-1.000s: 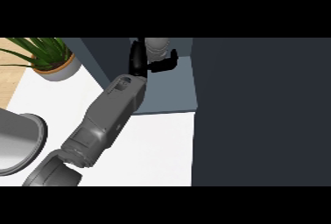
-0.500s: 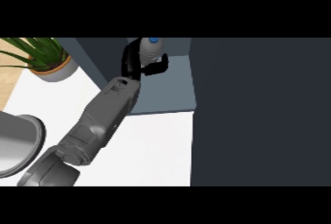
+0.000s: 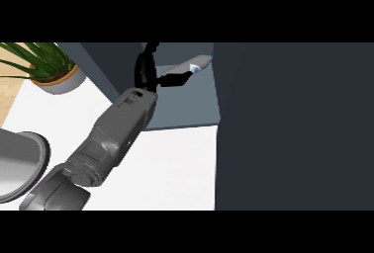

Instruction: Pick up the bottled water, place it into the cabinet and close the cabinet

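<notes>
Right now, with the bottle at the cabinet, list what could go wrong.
1. The bottled water lies on its side on the cabinet floor, cap toward the dark cabinet door; it might still roll.
2. The bottle sits near the door's edge and could knock it.
3. The forearm reaches into the opening, so closing early could catch it.
</notes>
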Tool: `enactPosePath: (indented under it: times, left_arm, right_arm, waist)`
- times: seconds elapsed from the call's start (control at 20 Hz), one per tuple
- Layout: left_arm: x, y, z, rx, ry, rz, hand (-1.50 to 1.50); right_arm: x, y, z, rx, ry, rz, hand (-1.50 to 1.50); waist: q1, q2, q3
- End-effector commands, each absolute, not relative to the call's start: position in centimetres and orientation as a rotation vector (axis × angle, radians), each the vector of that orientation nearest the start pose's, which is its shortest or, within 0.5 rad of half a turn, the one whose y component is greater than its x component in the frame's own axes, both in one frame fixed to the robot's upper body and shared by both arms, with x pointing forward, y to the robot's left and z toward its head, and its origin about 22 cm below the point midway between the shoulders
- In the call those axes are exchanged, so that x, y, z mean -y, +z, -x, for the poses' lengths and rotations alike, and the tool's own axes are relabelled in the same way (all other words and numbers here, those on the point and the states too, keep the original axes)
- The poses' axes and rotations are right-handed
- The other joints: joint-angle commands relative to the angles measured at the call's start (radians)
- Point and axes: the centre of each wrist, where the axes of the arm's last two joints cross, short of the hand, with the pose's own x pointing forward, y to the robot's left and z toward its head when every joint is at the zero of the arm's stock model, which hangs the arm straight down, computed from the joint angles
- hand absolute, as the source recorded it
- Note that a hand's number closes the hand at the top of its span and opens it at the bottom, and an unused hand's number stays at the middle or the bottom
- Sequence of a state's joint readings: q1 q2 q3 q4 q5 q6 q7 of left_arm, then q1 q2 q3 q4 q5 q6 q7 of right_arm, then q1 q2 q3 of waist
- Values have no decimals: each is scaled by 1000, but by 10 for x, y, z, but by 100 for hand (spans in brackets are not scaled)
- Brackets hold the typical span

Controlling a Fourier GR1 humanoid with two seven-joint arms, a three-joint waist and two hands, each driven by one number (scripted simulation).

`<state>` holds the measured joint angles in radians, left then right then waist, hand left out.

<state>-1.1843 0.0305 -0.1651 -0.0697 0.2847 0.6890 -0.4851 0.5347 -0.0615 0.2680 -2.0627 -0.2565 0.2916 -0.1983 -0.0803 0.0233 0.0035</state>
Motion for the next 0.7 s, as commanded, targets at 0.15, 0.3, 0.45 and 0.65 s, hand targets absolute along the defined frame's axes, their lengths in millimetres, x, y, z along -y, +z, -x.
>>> enactPosePath:
  times: [0.15, 0.3, 0.45, 0.65]
  left_arm:
    - [-142, 36, -440, 1660, -99, -630, -150]
    - [-153, 32, -439, 1703, -91, -559, -150]
    - [-147, 34, -439, 1785, -72, -449, -150]
    - [-148, 37, -439, 1856, 27, -275, -150]
  right_arm:
    - [214, 34, -116, 1765, -5, -494, -150]
    - [221, 30, -117, 1763, 17, -494, -150]
    - [218, 36, -108, 1775, 22, -489, -150]
    - [208, 41, -110, 1784, 3, -468, -150]
  waist:
    - [-2, 9, -5]
    - [15, 3, -5]
    - [8, 1, -5]
    - [37, -8, -5]
